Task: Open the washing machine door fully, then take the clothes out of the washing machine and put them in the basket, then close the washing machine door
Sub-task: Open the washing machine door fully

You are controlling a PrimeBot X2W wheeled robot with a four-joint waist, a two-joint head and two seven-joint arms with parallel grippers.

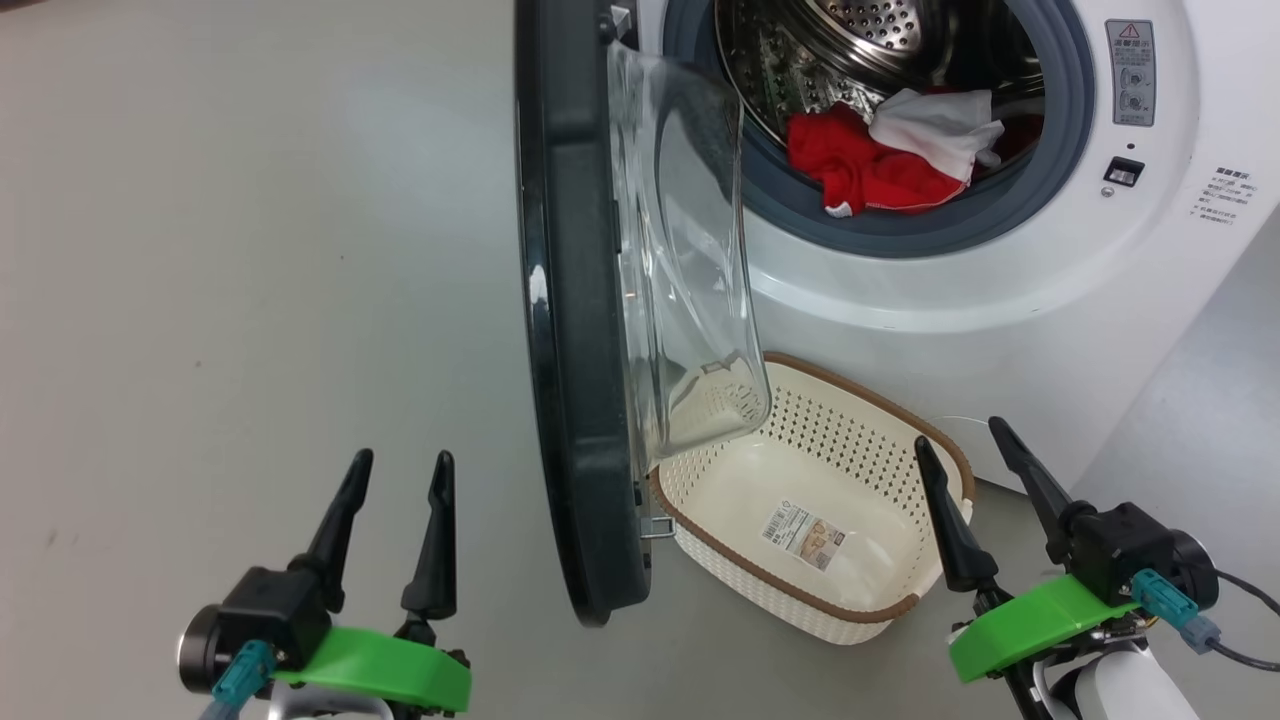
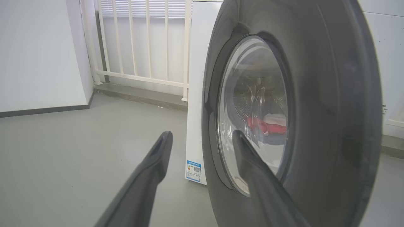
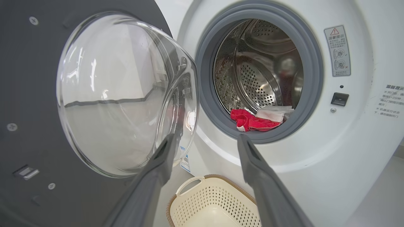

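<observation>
Hovering low, pointing up: left pincer (image 1: 404, 454), right pincer (image 1: 957, 430), both spread, empty.

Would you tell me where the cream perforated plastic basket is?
Head view: the basket stands on the floor before the white washing machine, right of its open black door.

basket (image 1: 760, 590) w/ sticker (image 1: 810, 535) inside. door (image 1: 575, 400) open, edge-on, at basket's L end. clothes (image 1: 870, 170) in washer (image 1: 1000, 330), above basket. L gripper (image 1: 404, 456) spread, well L of basket; R gripper (image 1: 957, 433) spread, at its R end.
</observation>
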